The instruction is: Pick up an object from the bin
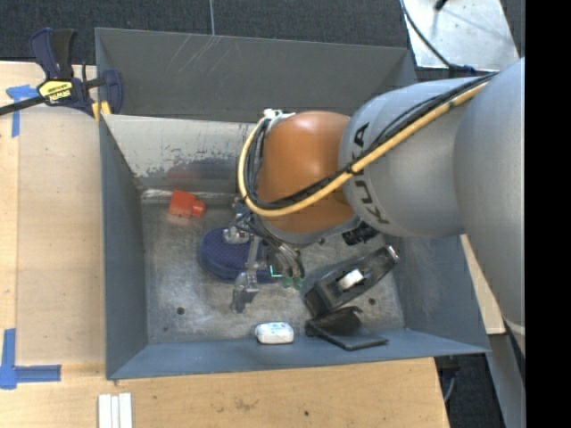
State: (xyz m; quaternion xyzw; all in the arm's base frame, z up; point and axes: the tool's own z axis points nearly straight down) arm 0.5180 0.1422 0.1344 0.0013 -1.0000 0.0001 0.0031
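My gripper (pixel 243 294) reaches down into the middle of the bin, its metal fingertips close to the floor and nothing showing between them. A dark blue round cap-like thing (pixel 217 252) lies just to the left of the fingers, partly hidden by them. To the right lies a black tape dispenser (pixel 350 285) with a white roll in it. A small white oblong thing (pixel 274 333) rests near the bin's front wall, below and to the right of the fingertips.
An orange-red block (pixel 186 205) sits at the back left of the bin floor, next to a clear tube-like thing (pixel 192 188). A flat black piece (pixel 348 333) lies at the front right. The arm with its orange cover hides the bin's middle and right.
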